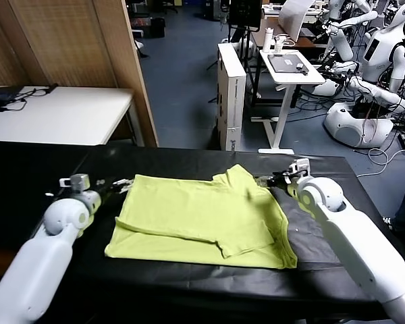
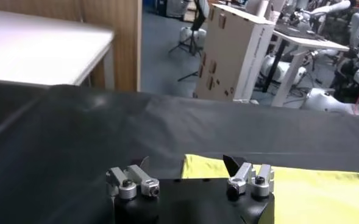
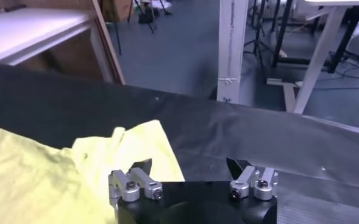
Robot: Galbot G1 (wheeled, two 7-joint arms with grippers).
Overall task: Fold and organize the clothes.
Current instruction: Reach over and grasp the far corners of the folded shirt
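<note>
T-shirt (image 1: pixel 202 219) lies flat on the black tabletop (image 1: pixel 189 162), partly folded, right sleeve flipped inward. Left claw (image 1: pixel 119 187) and right claw (image 1: pixel 273 181) stand wide at its far corners, holding nothing. Best pinch both corners together, low, one layer only.

Bare black table cover (image 1: pixel 189 160) beyond T-shirt (image 1: pixel 202 219): free passage. Far edge open, nothing standing on it.

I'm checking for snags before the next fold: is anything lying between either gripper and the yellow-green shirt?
Nothing visible. The left gripper and right gripper, both open, sit at opposite edges of the shirt, with only bare black table cover around it.
</note>
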